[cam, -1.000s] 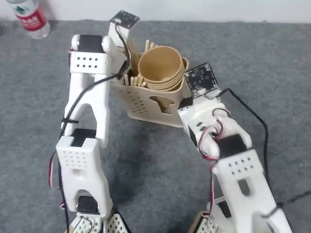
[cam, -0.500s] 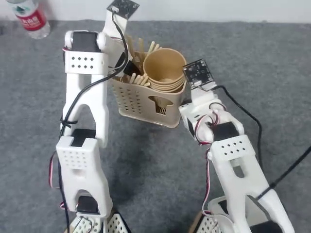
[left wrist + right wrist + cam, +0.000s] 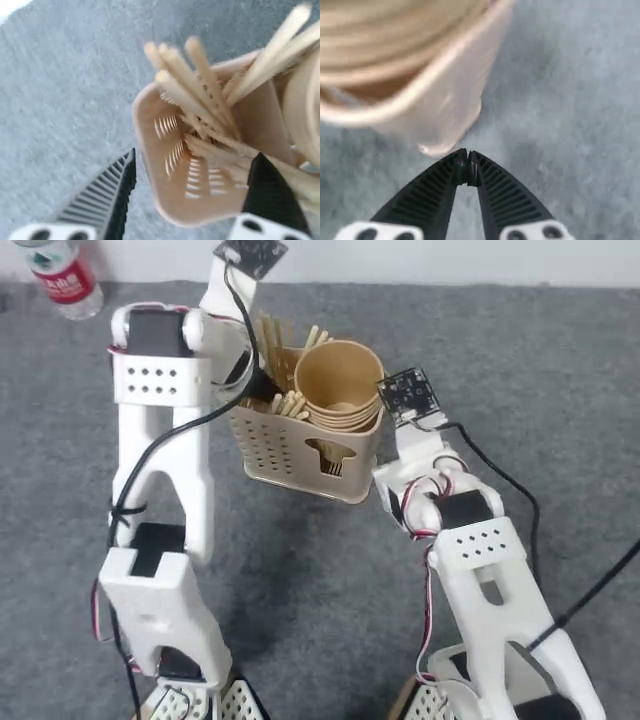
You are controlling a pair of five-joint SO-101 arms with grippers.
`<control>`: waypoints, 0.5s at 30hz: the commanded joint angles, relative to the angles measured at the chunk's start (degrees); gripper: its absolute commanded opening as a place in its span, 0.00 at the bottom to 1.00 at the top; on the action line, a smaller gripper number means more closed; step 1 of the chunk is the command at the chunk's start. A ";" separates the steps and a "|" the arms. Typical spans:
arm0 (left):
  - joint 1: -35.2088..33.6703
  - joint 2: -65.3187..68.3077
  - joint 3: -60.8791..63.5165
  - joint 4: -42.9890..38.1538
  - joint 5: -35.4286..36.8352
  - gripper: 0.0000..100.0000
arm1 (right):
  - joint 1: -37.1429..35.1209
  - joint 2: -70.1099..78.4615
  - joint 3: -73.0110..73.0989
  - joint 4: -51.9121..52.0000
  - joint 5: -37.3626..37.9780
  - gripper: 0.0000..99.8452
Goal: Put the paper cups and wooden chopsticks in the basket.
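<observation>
Now, in the high view the basket [image 3: 300, 455] is sitting upper centre on the surface [image 3: 300, 590], holding the paper cups [image 3: 340, 380] and wooden chopsticks [image 3: 272, 340]; in the left wrist view the left fingers [image 3: 117, 195] are gaping wide astride its wall, perhaps threatening a tip-over; in the right wrist view the right fingers [image 3: 435, 192] are resting pinched together, empty, just beside it.

Soft, even light, with faint shadows on the grey table [image 3: 560, 370].
</observation>
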 commanded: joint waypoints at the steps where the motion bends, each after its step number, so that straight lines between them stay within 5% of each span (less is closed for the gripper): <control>1: -0.88 -2.46 6.37 -1.76 -1.58 0.34 | -2.07 -2.33 -0.79 3.21 0.97 0.01; 7: -4.13 -1.14 7.60 -2.37 -1.49 0.34 | -10.33 -12.44 -0.53 7.69 2.20 0.01; 15: -3.25 -1.05 8.31 -0.88 -1.49 0.34 | -8.48 -9.54 -0.70 -0.92 2.11 0.01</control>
